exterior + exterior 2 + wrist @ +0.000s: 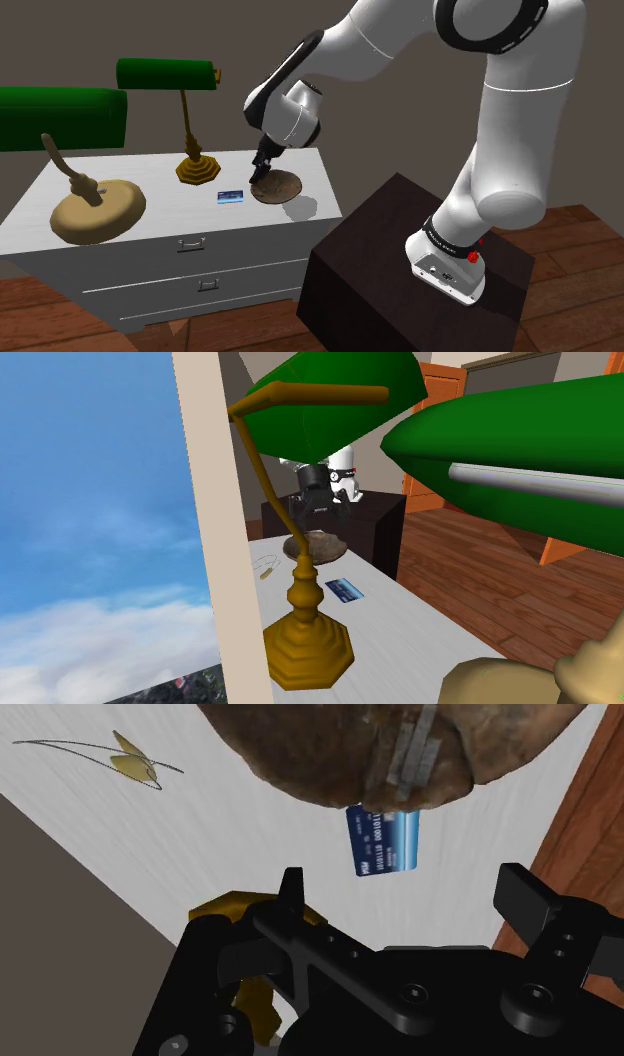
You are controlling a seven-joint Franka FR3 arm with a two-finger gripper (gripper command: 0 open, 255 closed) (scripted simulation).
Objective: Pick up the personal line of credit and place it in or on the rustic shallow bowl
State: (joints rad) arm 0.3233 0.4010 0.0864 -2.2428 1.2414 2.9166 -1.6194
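**Tool state.** The tool (406, 884) is open. Its two black fingers (292, 892) stand well apart, with nothing between them and no contact with any object.

**Tool position.** In the shoulder view the tool (265, 162) hangs over the white surface (160, 200), above the edge of the brown bowl (277, 186). The second exterior view places the tool (320, 500) above and behind the bowl (318, 544).

**Task object.** The card (383, 842) (blue, with rows of white digits) lies flat on the surface (250, 824). It sits ahead of the fingertips, roughly centred between them, on the tool's side of the bowl (340, 749).
- The card is outside the bowl.
- Its far edge meets the bowl's rim in the wrist view. The two do not touch; the rim only overlaps it.
- In the shoulder view the card (231, 196) lies below the tool, just beside the bowl.
- The second exterior view shows the card (343, 590) flat and apart from the bowl.

**Adjacent items.** A gold lamp base (232, 909) stands close beside one finger, partly hidden by the tool body. In the shoulder view the lamp base (198, 171) is beyond the card from the tool.
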